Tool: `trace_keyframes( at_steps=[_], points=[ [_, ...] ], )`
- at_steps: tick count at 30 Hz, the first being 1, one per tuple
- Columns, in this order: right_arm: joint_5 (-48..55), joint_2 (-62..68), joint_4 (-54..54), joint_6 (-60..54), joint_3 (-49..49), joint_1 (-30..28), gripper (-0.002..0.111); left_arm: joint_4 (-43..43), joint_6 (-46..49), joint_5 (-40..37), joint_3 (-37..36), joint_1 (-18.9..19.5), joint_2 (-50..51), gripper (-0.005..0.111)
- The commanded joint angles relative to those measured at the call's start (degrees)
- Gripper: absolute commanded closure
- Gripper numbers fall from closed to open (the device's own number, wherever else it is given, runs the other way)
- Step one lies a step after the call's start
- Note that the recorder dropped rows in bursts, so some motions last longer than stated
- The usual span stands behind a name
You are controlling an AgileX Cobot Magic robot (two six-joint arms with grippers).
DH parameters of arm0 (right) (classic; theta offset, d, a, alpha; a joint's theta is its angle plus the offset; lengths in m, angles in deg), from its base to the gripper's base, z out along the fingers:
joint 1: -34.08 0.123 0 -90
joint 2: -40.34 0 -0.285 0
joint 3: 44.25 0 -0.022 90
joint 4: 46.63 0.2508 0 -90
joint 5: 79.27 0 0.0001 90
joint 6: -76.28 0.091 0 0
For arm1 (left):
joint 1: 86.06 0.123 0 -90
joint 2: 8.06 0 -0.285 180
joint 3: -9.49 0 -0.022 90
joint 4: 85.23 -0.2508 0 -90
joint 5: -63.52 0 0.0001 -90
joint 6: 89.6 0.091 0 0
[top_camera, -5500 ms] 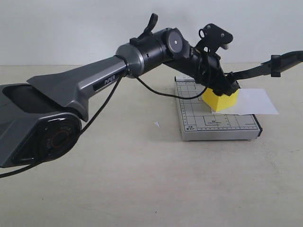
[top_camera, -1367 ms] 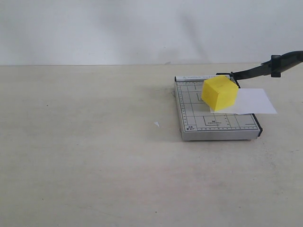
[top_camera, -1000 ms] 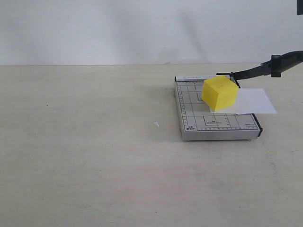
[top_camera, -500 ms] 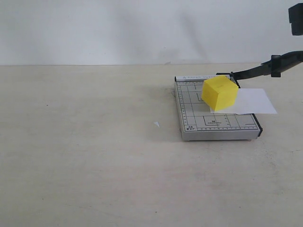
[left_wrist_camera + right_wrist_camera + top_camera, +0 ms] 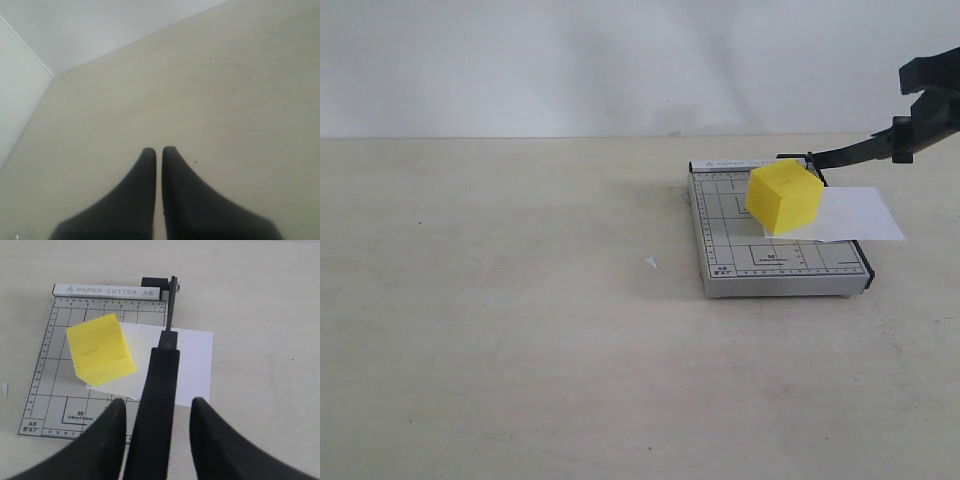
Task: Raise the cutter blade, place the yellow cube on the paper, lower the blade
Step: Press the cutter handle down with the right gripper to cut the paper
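The yellow cube [image 5: 784, 198] [image 5: 100, 349] rests on the white paper [image 5: 860, 215] [image 5: 192, 365], which lies on the grey gridded trimmer base [image 5: 740, 262] [image 5: 55, 385] and overhangs its right side. The cutter blade [image 5: 855, 151] [image 5: 159, 390] stands raised, its thick handle up at the far right. My right gripper [image 5: 932, 98] [image 5: 159, 401] is open, with one finger on each side of the handle and not touching it. Shut on nothing, my left gripper [image 5: 159, 149] hangs over bare table and is out of the exterior view.
A small white scrap [image 5: 650, 262] [image 5: 4, 387] lies on the beige table left of the trimmer. A pale wall runs along the back of the table, and the left wrist view shows a corner of it.
The left arm let go of the cube and withdrew out of the exterior view. The right gripper has come down from the top right corner to the raised blade handle.
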Motion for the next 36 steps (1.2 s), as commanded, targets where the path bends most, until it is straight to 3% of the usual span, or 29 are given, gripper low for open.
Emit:
trace_keyframes(
  at_steps=[1,5,12,18,25,36],
  points=[
    [0.14,0.05,0.01,0.64,-0.37,0.13,0.079,0.19,-0.06,0.29,0.04,0.14,-0.21,0.102],
    [0.93,0.05,0.01,0.64,-0.37,0.13,0.108,0.19,-0.06,0.29,0.04,0.14,-0.21,0.102],
    [5.41,0.05,0.12,0.52,-0.37,0.13,0.108,2.04,-2.04,0.29,0.04,0.14,-0.21,0.102],
    [7.89,1.97,0.96,0.63,0.51,0.13,0.108,5.79,-12.69,2.07,0.04,0.14,-0.21,0.102],
    [4.90,3.99,2.58,0.63,8.38,0.13,0.108,-0.11,-30.41,2.85,0.04,0.14,-0.21,0.102],
    [-1.36,8.10,8.76,-3.75,18.26,3.54,0.108,-0.47,-30.55,2.85,0.04,0.14,-0.21,0.102]
  ],
)
